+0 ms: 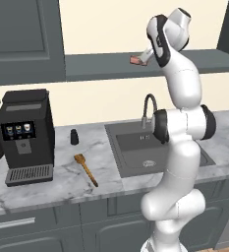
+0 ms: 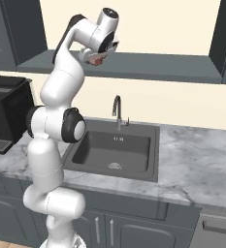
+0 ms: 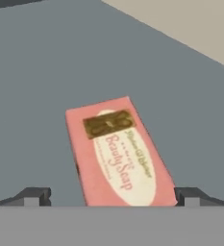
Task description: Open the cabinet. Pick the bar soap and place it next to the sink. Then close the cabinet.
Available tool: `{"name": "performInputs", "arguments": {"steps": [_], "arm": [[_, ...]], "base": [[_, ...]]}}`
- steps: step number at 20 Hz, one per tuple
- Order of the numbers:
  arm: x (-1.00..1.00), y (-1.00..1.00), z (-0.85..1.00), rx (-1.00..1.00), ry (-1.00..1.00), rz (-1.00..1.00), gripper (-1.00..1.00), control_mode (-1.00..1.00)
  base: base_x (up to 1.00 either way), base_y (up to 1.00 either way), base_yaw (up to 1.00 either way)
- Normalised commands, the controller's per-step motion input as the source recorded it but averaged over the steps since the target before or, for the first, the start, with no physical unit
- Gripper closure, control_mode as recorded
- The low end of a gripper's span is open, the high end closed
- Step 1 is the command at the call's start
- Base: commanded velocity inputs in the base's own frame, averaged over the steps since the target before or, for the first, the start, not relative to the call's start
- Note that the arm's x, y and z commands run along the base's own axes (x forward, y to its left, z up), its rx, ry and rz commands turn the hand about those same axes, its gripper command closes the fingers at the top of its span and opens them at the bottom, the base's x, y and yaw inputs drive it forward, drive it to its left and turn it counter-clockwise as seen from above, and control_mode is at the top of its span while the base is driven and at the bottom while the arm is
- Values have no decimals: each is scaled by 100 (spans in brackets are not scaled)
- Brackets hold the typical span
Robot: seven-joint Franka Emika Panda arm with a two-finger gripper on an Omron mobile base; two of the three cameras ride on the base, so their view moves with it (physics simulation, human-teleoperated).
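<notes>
Two base views flank the sink (image 1: pixel 135 147) and cabinet (image 2: pixel 134 65); the hand view looks closely at its shelf.

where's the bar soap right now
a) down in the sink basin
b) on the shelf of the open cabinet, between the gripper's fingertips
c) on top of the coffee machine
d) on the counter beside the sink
b: the bar soap lies on the grey shelf of the cabinet, and in the hand view the gripper has one fingertip on each side of it, jaws spread and apparently not yet clamped.
</notes>
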Motion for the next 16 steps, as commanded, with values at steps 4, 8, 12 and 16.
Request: {"name": "performInputs", "arguments": {"steps": [4,8,12,16], "arm": [[8,2,-65,-19,-5,1,-100,-100],[46,0,-76,-8,-1,-4,-100,-100],[49,7,-36,0,3,-9,-100,-100],[7,18,-15,0,10,-4,-100,-100]], "base": [[0,0,0],[0,0,0],[0,0,0],[0,0,0]]}}
